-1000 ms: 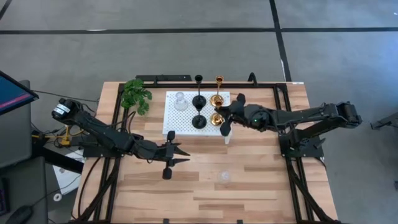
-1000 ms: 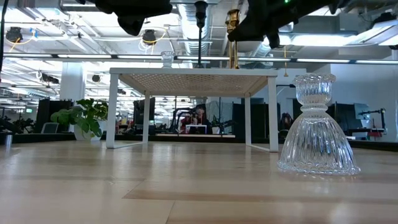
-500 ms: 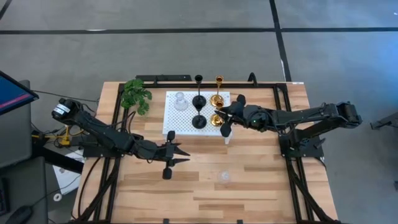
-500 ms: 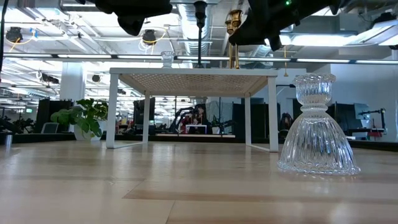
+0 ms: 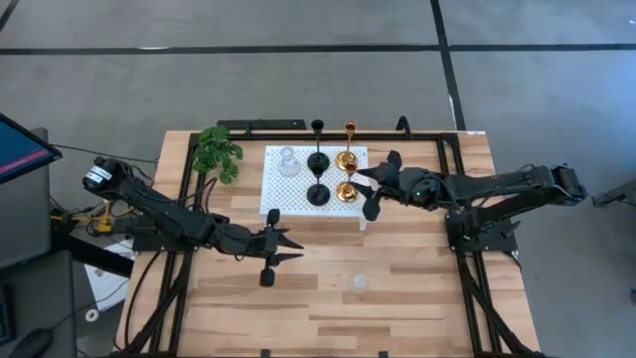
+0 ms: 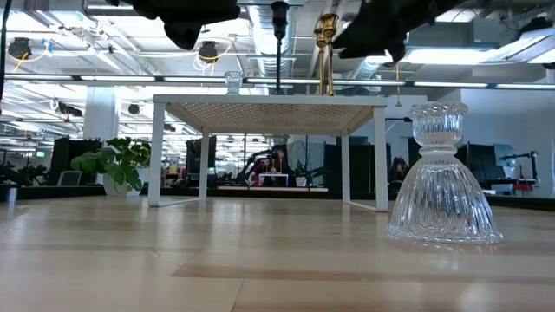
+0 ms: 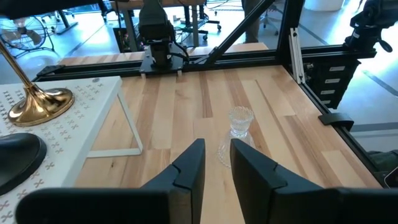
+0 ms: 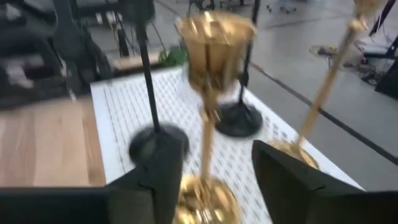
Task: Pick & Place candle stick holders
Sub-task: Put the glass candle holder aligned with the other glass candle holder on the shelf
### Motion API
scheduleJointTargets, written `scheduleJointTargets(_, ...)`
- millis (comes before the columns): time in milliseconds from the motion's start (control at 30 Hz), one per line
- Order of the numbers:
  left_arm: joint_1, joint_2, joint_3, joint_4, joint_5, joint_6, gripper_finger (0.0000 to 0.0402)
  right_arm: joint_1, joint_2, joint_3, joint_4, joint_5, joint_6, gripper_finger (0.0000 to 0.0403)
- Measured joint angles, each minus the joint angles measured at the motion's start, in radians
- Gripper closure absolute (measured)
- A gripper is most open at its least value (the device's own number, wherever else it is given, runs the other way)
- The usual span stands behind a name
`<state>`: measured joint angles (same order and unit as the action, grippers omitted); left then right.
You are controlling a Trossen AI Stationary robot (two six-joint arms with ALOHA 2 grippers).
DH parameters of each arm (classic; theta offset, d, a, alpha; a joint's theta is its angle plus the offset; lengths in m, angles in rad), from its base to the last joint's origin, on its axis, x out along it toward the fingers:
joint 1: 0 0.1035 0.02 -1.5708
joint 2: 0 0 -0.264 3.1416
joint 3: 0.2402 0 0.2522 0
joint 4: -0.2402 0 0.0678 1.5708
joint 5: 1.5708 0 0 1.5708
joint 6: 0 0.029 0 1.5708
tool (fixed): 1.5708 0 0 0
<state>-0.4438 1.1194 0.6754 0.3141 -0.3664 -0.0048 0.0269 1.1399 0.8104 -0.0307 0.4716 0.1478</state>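
On the white platform (image 5: pixel 298 204) stand two black holders (image 5: pixel 317 177), two gold ones and a clear glass one (image 5: pixel 288 162), each on its round base. My right gripper (image 5: pixel 365 187) is open just right of the nearer gold holder (image 5: pixel 347 192). In the right wrist view its fingers flank that holder's stem (image 8: pixel 207 134) without touching. Another clear glass holder (image 5: pixel 360 281) stands on the table's wood. My left gripper (image 5: pixel 290 247) hovers left of it, open by a narrow gap and holding nothing.
A green leafy plant (image 5: pixel 217 151) stands at the platform's far left corner. The second gold holder (image 8: pixel 323 93) and the black ones (image 8: pixel 155 140) crowd close around the right gripper. Bare wood lies toward the table's near edge (image 5: pixel 328 328).
My right gripper has opened, let go of the nearer gold holder's stem, and drawn back a little toward the table's right edge. The gold holder stays upright on the platform.
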Motion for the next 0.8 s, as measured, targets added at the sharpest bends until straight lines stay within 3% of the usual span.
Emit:
scheduleJointTargets(133,-0.001,0.000,0.000,0.000,0.000,0.000,0.0325,0.009,-0.080,0.000,-0.177,-0.001,0.052,0.0187)
scheduleJointTargets(300,-0.034,0.000,0.000,-0.048,0.000,0.000,0.0325,0.074,-0.186,0.000,-0.347,-0.050,0.163,0.0181)
scheduleJointTargets(467,-0.114,0.000,0.000,-0.078,0.000,0.000,0.0325,0.205,-0.253,0.000,-0.407,-0.069,0.245,0.0204)
scheduleJointTargets(600,-0.153,0.026,0.000,-0.074,-0.041,0.000,0.0325,0.319,-0.265,0.000,-0.401,-0.020,0.247,0.0232)
scheduleJointTargets(800,-0.134,0.225,0.000,0.082,-0.072,0.003,0.0325,0.443,-0.263,0.000,-0.405,0.137,0.246,0.0277)
